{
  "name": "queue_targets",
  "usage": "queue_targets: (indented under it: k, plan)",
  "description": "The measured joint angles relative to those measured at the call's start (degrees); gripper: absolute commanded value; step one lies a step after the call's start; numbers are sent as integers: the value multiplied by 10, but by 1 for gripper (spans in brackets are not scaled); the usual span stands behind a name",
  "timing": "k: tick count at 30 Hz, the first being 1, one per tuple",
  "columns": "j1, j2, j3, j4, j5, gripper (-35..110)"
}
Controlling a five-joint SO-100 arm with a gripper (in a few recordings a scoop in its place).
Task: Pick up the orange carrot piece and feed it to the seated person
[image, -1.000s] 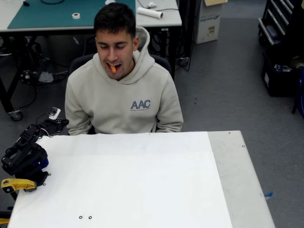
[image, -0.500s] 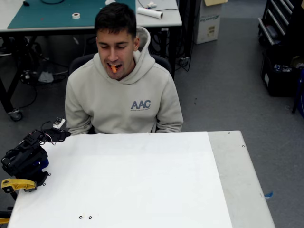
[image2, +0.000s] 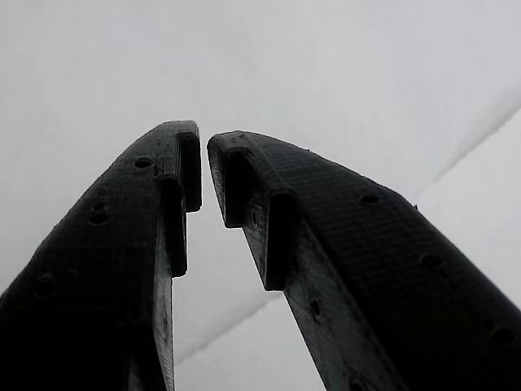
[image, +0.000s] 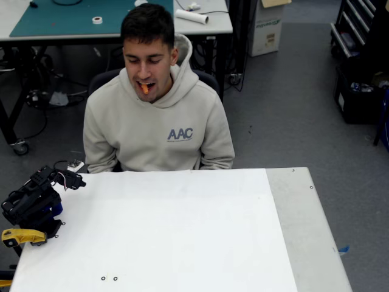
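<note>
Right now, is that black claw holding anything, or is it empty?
Empty. In the wrist view the black claw has a thin gap between its tips with nothing inside; the small orange carrot piece sits in the seated person's mouth.

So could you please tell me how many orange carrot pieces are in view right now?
1. The single orange carrot piece sits in the seated person's open mouth in the fixed view. None lies on the white table. More could be hidden behind the folded arm at the left edge.

fixed view high above white table (image: 182, 231), facing seated person (image: 155, 115), wrist view close along jaws
</note>
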Motion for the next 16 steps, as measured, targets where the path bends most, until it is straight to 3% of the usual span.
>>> queue_targets:
  k: [16]
  plan:
    - [-4,0,-1,2,1,-2]
